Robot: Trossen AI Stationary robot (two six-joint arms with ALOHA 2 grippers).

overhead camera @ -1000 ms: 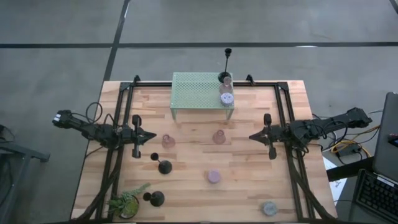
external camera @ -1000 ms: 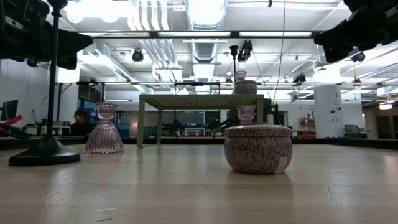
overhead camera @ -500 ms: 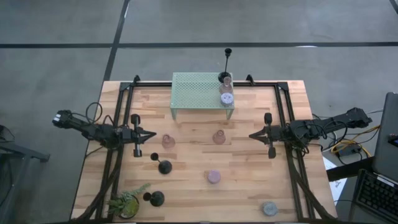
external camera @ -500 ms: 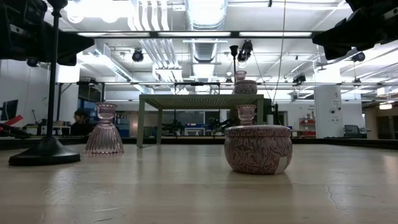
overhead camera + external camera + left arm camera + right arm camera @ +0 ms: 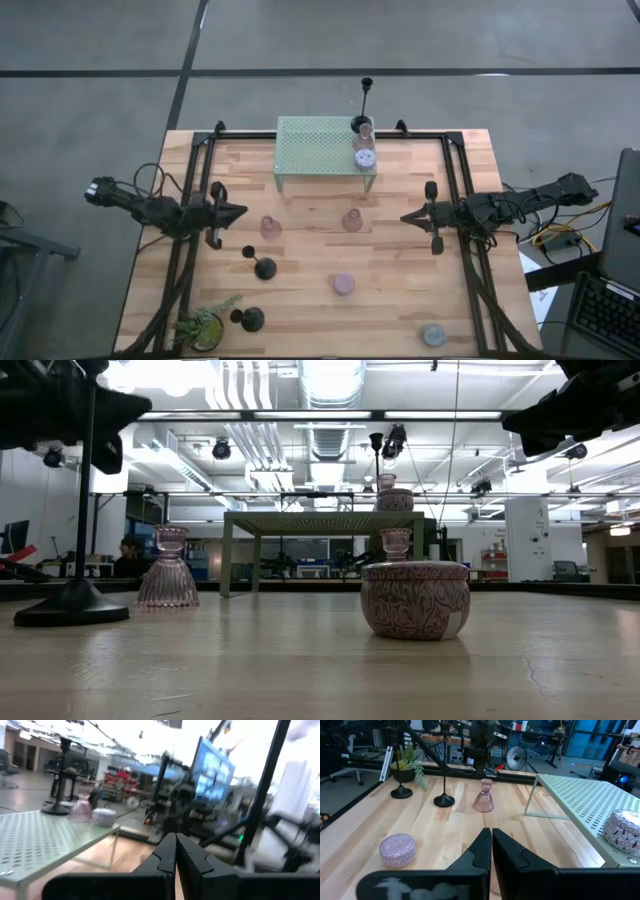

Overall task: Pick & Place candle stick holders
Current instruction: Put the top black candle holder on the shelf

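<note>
A pale green mesh rack stands at the table's far middle. On its right end stand a black holder, a pink cup and a patterned puck. On the table stand two pink cups, two black holders, a pink puck and a grey puck. My left gripper is shut and empty above the table's left side, left of the near-left cup. My right gripper is shut and empty on the right side, right of the other cup.
A small green potted plant stands at the near left corner beside a black holder. Dark frame bars run along both sides of the table. There is bare wood between the two grippers and the rack's legs.
My left gripper has turned about its own axis and shifted a little toward the table's far edge, staying shut. Nothing on the table has moved.
</note>
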